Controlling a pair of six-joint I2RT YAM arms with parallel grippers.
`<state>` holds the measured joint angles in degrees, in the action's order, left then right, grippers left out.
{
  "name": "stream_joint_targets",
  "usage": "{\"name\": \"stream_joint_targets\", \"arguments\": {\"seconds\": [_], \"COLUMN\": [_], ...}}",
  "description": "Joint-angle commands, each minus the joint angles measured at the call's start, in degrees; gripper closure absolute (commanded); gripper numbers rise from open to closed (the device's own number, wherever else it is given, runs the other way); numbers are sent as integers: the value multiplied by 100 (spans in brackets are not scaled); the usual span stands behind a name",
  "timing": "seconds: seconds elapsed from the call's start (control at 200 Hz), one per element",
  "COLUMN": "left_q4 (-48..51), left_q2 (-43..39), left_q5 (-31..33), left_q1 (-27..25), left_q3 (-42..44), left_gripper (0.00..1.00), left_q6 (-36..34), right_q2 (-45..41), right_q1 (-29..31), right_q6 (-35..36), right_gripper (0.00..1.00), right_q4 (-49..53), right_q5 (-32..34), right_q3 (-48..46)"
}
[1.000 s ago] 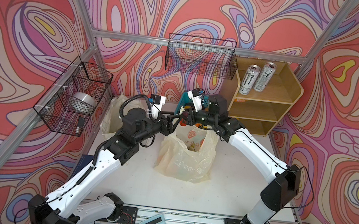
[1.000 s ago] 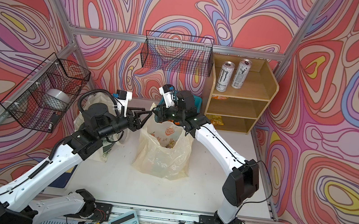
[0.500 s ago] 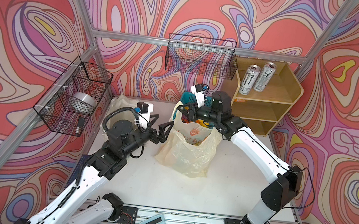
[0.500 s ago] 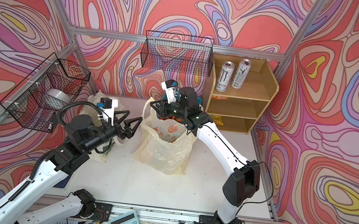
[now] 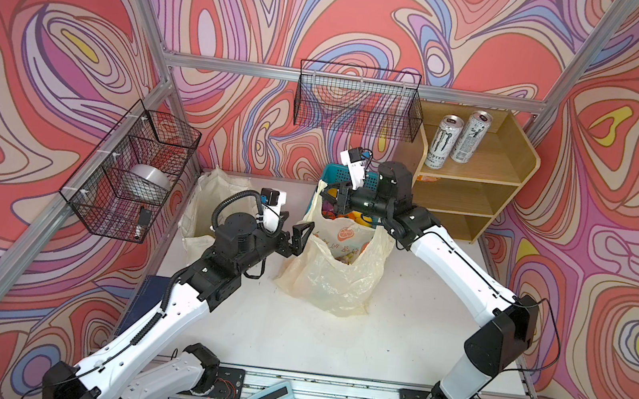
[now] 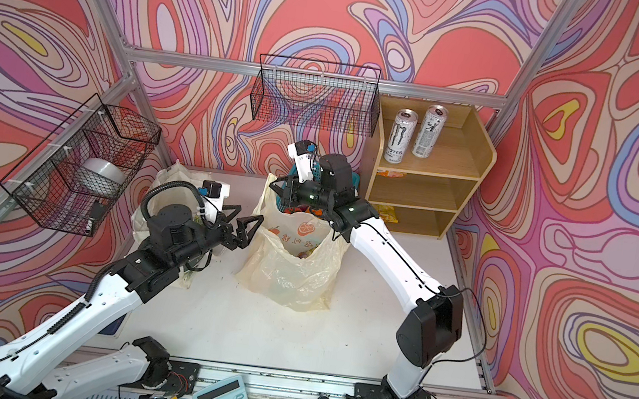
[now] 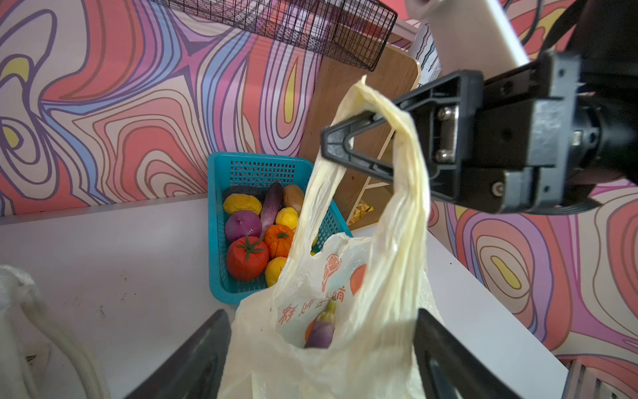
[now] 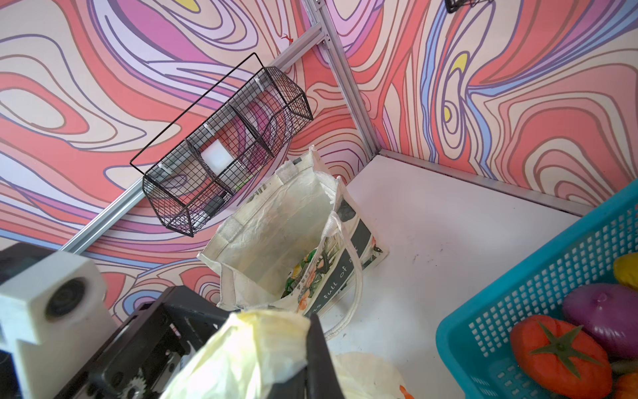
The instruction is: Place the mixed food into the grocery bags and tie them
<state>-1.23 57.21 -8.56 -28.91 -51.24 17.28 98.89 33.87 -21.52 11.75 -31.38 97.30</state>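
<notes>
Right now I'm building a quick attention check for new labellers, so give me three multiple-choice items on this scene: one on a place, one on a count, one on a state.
1. Where does the teal basket stand?
A) beside the wooden shelf, behind the plastic bag
B) on the shelf's top board
C) inside the plastic bag

2. How many drink cans stand on the shelf's top board?
A) one
B) two
C) four

3. What is the right hand doing?
A) open above the basket
B) shut on a can
C) shut on the plastic bag's handle

Answers:
1 A: the left wrist view shows it next to the shelf's side, past the bag.
2 B: both top views show two cans side by side.
3 C: the handle is clamped in it and pulled up.
</notes>
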Motion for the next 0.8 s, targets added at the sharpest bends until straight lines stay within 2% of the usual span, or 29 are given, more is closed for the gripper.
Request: {"name": "stream_joint_targets", "arguments": {"seconds": [0.0, 0.065, 0.1, 0.16, 0.19, 0.225, 0.27, 0.511, 0.646, 0.791], "left_q4": [-419, -540, -615, -720, -749, -770, -773, -773, -799, -791], "left_q2": [241, 368, 413, 461, 473, 471, 469, 354, 366, 381], "left_q5": [-133, -232, -276, -341, -368, -398, -425, -531, -570, -577], "left_q1": [-21, -20, -18, -19, -18, -23, -19, -20, -19, -25], "left_q3": [-230, -254, -255, -263, -272, -272, -272, -211, -211, -237], "left_gripper": [27, 43, 57, 80, 91, 100, 100, 100, 100, 100], "left_q6": [-72, -38, -4, 49, 73, 87, 99, 100, 109, 118], "right_q2": [-146, -174, -190, -233, -275, -325, -412, -770, -578, -397], "right_q1": [-6, -3, -3, -5, -6, -7, -8, -29, -29, -4], "right_q6": [-41, -35, -29, 3, 23, 65, 164, 561, 357, -22], "right_gripper": [100, 98, 93, 76, 61, 50, 43, 25, 13, 7], "right_q4": [-90, -44, -17, 35, 62, 89, 150, 306, 291, 85], "right_q5": [-171, -227, -261, -274, -273, -248, -147, 402, 422, 308], "right_q3": [97, 127, 136, 129, 110, 77, 31, -102, 85, 115]}}
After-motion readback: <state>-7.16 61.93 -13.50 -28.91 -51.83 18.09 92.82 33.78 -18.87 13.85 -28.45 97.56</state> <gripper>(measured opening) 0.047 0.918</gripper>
